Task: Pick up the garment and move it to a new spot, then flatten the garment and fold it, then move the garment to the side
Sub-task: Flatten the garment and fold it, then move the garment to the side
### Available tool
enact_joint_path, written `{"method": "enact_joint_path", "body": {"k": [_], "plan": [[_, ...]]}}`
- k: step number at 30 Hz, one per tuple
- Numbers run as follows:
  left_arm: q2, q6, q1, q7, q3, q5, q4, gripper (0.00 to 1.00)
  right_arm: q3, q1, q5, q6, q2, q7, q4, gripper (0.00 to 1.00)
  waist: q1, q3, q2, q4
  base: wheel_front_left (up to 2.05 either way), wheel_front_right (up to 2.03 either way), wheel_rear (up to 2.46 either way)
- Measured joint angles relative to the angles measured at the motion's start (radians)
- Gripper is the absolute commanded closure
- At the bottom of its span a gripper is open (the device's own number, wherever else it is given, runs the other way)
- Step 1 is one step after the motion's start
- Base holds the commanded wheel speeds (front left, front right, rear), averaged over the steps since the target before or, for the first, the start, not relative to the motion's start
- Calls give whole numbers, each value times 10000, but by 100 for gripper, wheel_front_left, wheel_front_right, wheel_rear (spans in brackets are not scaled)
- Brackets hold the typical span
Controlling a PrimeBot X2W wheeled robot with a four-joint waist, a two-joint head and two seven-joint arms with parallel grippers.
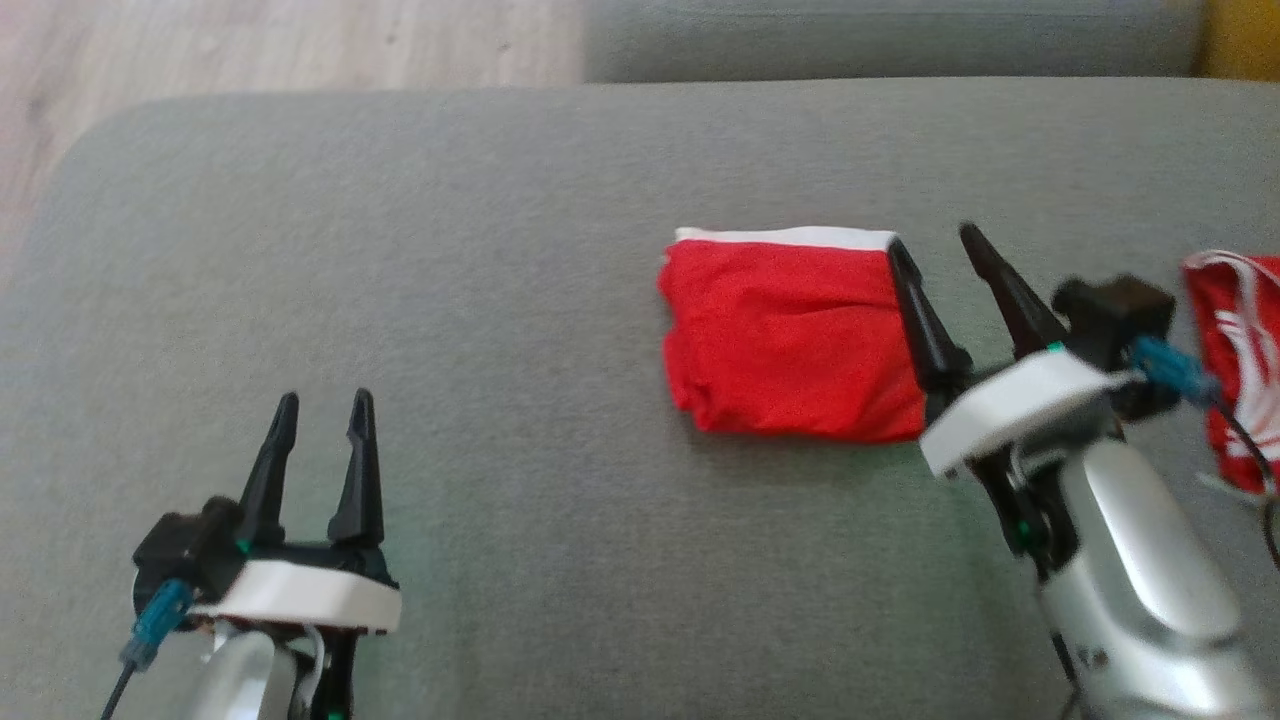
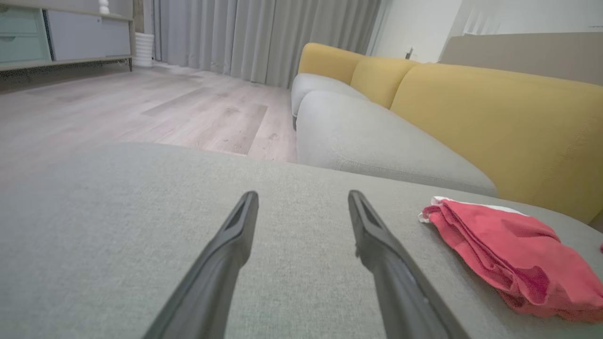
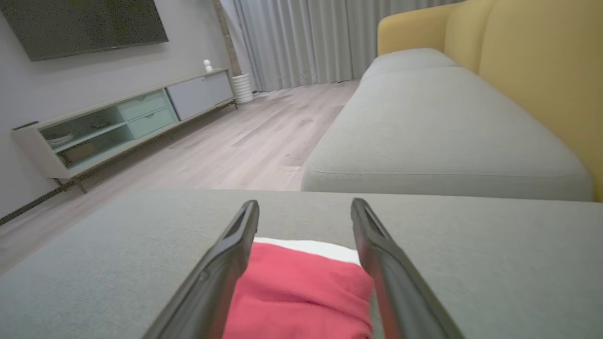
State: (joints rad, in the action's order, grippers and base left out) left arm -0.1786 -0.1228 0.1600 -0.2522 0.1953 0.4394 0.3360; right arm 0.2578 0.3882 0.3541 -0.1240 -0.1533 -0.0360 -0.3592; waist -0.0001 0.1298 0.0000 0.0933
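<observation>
The garment [image 1: 790, 335] is a red cloth with a white band along its far edge, folded into a neat rectangle on the grey cushion [image 1: 500, 300]. My right gripper [image 1: 930, 237] stands open at the garment's right edge, its left finger over that edge. In the right wrist view the garment [image 3: 301, 292] lies below and between the spread fingers of the right gripper [image 3: 305, 202]. My left gripper [image 1: 326, 396] is open at the lower left, well apart from the cloth. The left wrist view has the left gripper [image 2: 303, 193] over bare cushion, with the garment [image 2: 509, 249] off to the right.
A second red cloth with white stripes [image 1: 1235, 360] lies at the far right edge of the cushion. Beyond the cushion's far edge are a wood floor [image 1: 250, 45] and a sofa with a yellow back [image 2: 494, 117]. A low cabinet [image 3: 118, 122] stands by the wall.
</observation>
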Motion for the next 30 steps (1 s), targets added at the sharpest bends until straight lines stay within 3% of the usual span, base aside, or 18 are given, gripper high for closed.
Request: {"method": "enact_joint_path", "body": {"k": [6,15,30], "plan": [[-10,226,-444,0,-255,-8,-105,0,-600,-1488,-456,0,-142,163,1145,0,0,-453,0,-784,0,0,0],[-17,447,-1261,0,-541,-8,-146,0,-1620,-2803,-855,0,36,362,1691,0,-1,-1159,0,-1432,0,0,0],[-29,617,-1332,2,-683,-4,-213,0,-1693,-3335,-1001,0,305,777,2027,0,0,-1317,0,-1429,0,0,0]]}}
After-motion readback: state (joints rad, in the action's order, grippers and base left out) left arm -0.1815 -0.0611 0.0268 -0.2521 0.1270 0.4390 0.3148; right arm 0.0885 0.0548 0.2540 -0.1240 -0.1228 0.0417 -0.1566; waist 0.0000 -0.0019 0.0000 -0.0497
